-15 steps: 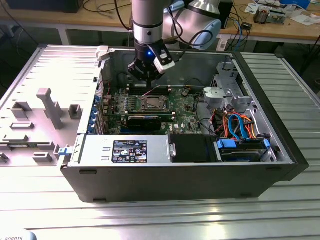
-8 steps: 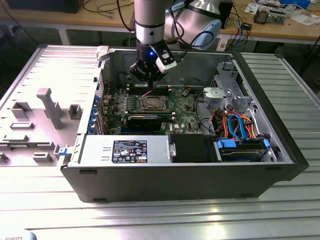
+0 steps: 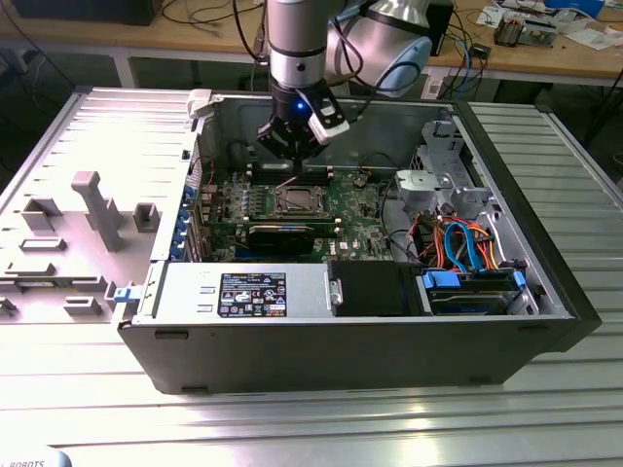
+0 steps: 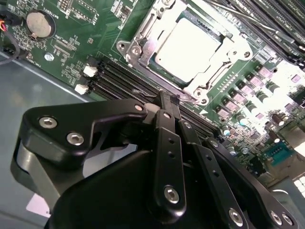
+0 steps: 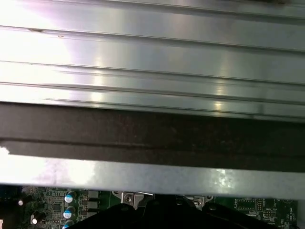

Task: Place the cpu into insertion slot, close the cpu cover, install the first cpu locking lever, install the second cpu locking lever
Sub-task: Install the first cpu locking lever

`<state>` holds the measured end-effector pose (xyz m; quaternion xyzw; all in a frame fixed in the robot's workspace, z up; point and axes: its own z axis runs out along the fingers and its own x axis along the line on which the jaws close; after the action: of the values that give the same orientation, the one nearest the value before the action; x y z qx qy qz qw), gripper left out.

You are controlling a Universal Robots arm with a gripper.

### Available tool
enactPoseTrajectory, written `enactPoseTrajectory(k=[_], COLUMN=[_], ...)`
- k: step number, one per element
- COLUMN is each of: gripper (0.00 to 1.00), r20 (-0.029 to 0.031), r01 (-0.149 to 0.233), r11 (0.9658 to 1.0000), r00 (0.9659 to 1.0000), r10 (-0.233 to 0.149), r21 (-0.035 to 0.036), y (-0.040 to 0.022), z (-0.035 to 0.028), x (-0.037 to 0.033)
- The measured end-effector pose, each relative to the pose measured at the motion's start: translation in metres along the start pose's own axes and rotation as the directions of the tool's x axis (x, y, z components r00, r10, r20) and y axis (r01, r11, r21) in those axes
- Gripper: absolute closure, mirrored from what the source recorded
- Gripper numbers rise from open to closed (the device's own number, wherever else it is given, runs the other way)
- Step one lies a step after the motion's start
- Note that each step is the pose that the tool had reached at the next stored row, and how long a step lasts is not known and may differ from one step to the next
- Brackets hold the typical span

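My claw [image 4: 169, 102] is hovering closed and empty just off the insertion slot [image 4: 183, 50]. The cpu [image 4: 188, 45] is sitting in it, cpu cover [image 4: 138, 40] down around it. Judgement: I'm keeping fingertips low, pressing at the lever near 6 o'clock, slowly.

in the first wrist view the black end effector [image 5: 162, 214] was cut off; the green circuit board [image 5: 52, 207] mostly hidden.
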<state>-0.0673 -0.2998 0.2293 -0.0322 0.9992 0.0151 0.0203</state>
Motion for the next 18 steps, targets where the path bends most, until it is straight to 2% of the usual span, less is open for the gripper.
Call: enactPoseTrajectory(k=[7,13,18], gripper=[0.89,0.89,0.89], r20=[0.0008,0.0022,0.0025], r01=[-0.032,-0.077,-0.080], r11=[0.9995,0.9971,0.9968], r00=[0.9995,0.9971,0.9968], r10=[0.032,0.077,0.080], r21=[0.0015,0.0033,0.0033], y=[-0.0006,-0.0008,-0.0010], z=[0.0026,0.0044,0.0055], x=[-0.0076,-0.0110,-0.0126])
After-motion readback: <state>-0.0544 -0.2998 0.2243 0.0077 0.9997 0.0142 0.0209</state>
